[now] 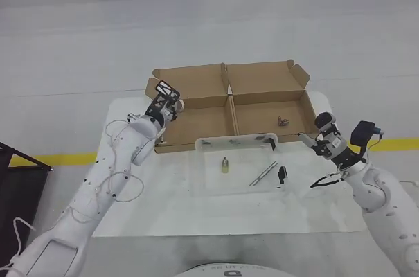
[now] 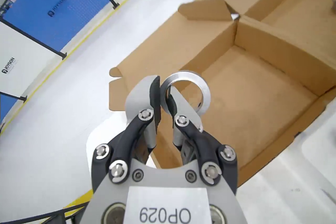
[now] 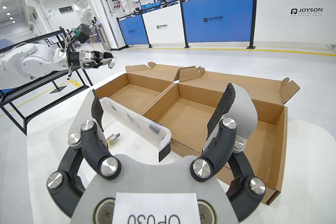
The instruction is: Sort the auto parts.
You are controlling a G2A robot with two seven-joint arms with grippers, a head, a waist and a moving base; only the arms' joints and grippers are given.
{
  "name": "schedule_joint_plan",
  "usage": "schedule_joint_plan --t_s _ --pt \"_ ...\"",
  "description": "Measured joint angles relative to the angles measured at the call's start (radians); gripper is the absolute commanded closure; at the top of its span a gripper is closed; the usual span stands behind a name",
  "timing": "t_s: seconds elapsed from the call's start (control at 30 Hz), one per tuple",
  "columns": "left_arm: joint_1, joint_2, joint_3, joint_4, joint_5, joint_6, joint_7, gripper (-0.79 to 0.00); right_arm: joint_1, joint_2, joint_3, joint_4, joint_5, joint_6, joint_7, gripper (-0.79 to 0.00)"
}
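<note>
My left gripper point(image 2: 164, 95) is shut on a flat silver metal ring point(image 2: 207, 97), held upright in the air above the left side of the left compartment point(image 2: 252, 93) of an open cardboard box. In the top view this gripper point(image 1: 169, 104) is at the box's point(image 1: 195, 123) left end. My right gripper point(image 3: 162, 109) is open with nothing between its fingers, above the table at the box's right end point(image 1: 307, 140). The white tray point(image 1: 237, 140) in front of the box holds a small brass bolt point(image 1: 225, 165), thin metal rods point(image 1: 263, 173) and a black part point(image 1: 282, 174).
The right compartment holds one small dark part point(image 1: 283, 122). The box lids point(image 1: 264, 73) stand open at the back. White table point(image 1: 161, 201) surface lies free left of and in front of the tray. A black rack point(image 1: 8, 166) stands off the table's left side.
</note>
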Motion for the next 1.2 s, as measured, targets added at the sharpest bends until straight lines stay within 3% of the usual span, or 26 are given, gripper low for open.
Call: schedule_joint_plan --t_s 0.13,0.43,0.47,0.5,0.53,0.57,1.2 --pt "-0.049 -0.027 0.07 0.052 0.023 -0.014 -0.081 0.0 0.0 0.0 0.0 0.0 0.0 0.0 0.0 -0.785" --pt "-0.132 -0.082 0.158 0.18 0.053 0.024 -0.09 -0.015 0.0 0.0 0.0 0.0 0.0 0.0 0.0 -0.785" --pt "-0.137 -0.087 0.163 0.187 0.053 0.025 -0.091 -0.105 0.0 0.0 0.0 0.0 0.0 0.0 0.0 -0.785" --pt "-0.141 -0.091 0.168 0.193 0.055 0.026 -0.094 -0.28 0.0 0.0 0.0 0.0 0.0 0.0 0.0 -0.785" --pt "-0.146 -0.095 0.172 0.201 0.057 0.026 -0.097 -0.585 0.0 0.0 0.0 0.0 0.0 0.0 0.0 -0.785" --pt "-0.149 -0.099 0.175 0.207 0.058 0.025 -0.1 -0.785 0.0 0.0 0.0 0.0 0.0 0.0 0.0 -0.785" --pt "-0.157 -0.11 0.173 0.226 0.048 0.019 -0.103 -0.785 0.0 0.0 0.0 0.0 0.0 0.0 0.0 -0.785"
